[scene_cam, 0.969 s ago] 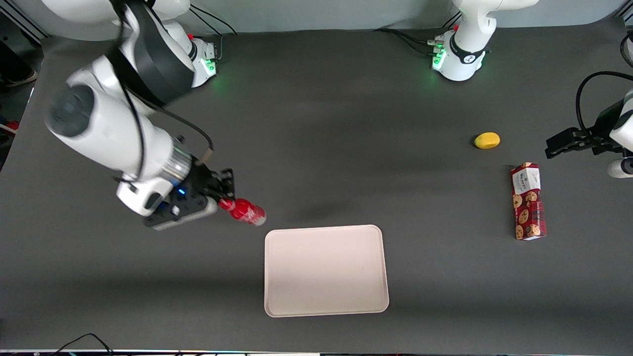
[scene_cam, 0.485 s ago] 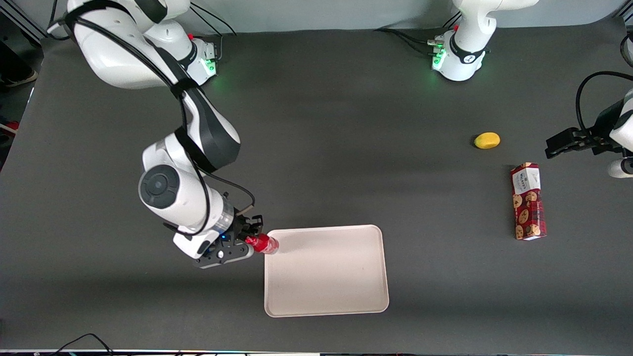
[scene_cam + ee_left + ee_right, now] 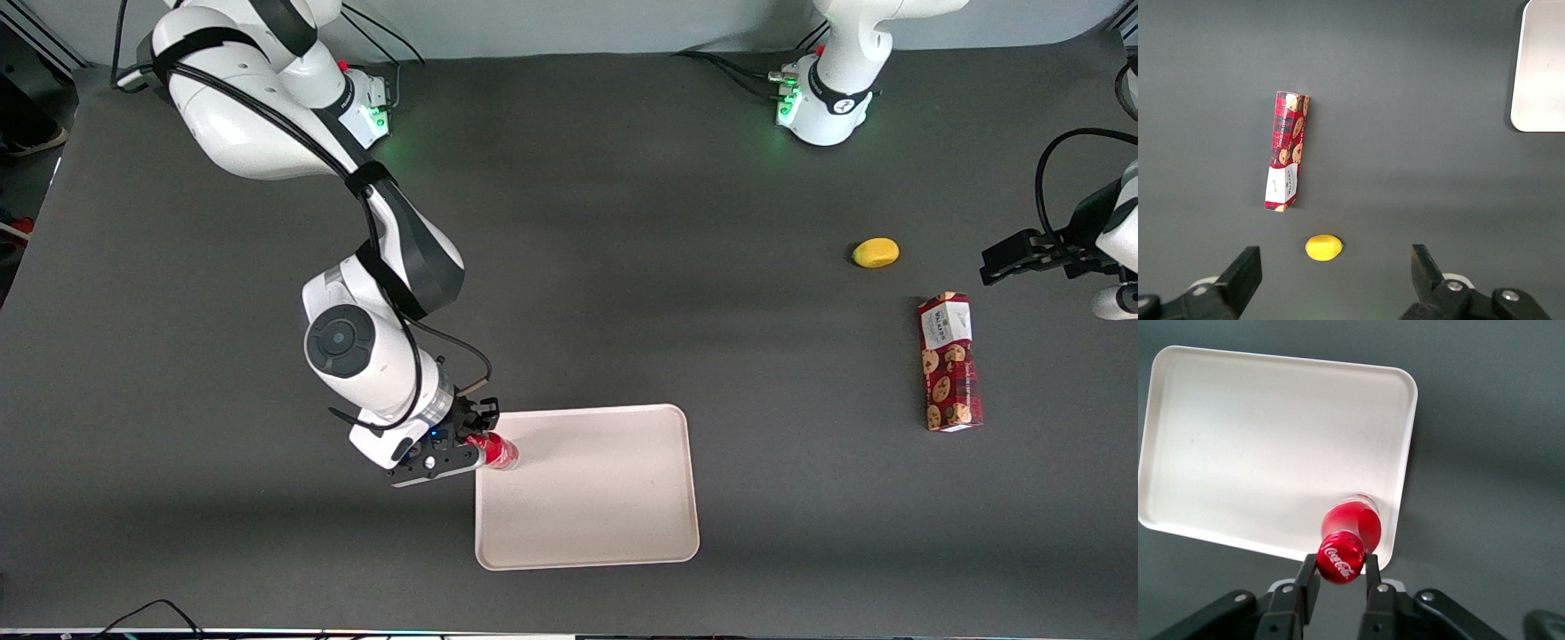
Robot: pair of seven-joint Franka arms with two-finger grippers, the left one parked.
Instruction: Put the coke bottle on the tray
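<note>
The coke bottle, small and red with a red cap, is held by my right gripper, which is shut on its neck. The bottle hangs over the edge of the tray at the corner toward the working arm's end, farther from the front camera. In the right wrist view the cap sits between the fingers, the bottle body points down at the tray corner, and my gripper grips it from both sides. Whether the bottle base touches the tray is unclear.
A red cookie box and a yellow lemon lie toward the parked arm's end of the table; both also show in the left wrist view, the box and the lemon. The tray's corner shows there too.
My right gripper has carried the coke bottle nearer the front camera and toward the parked arm's end, from over bare table to over the tray's corner.
</note>
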